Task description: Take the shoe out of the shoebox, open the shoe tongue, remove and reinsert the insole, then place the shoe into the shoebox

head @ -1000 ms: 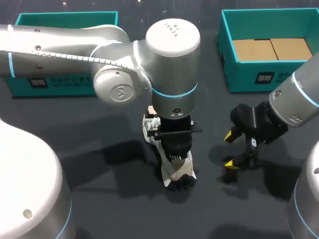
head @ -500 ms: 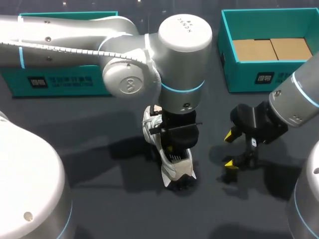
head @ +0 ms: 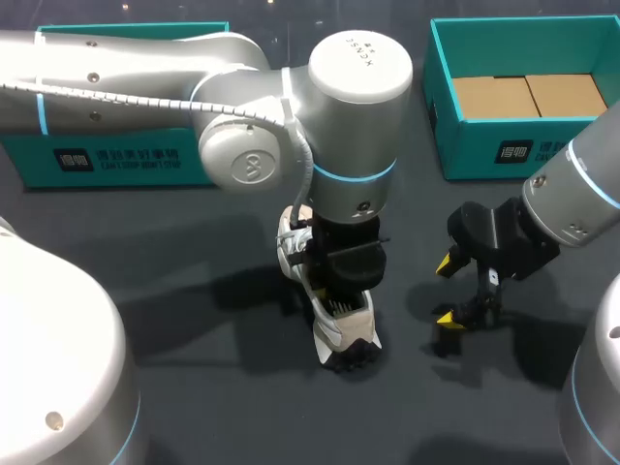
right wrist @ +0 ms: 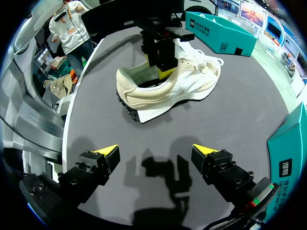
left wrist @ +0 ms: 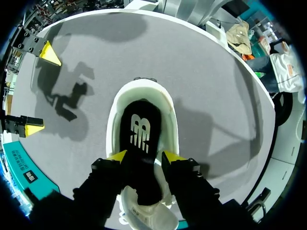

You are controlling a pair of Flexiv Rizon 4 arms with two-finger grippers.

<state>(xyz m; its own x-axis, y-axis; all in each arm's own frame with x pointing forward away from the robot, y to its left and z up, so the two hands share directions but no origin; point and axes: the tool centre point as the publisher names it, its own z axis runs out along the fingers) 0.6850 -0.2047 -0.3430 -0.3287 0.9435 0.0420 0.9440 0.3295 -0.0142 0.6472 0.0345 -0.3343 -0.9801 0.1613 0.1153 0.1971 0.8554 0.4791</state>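
Shoe (head: 334,337) upright on dark table (head: 223,407) — left hand (left wrist: 142,155) at its insole (left wrist: 140,132).

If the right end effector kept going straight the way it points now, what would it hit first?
Probably the bare table, just short of the shoe; depth is hard to judge.

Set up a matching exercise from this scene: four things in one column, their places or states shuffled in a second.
1. shoe
2. insole
3. right gripper
4. shoebox

a. open, above bare table
b. black, lying inside the shoe
c. teal, empty, at the far right
d. cream, standing on its sole mid-table

Pairs: 1-d, 2-b, 3-a, 4-c
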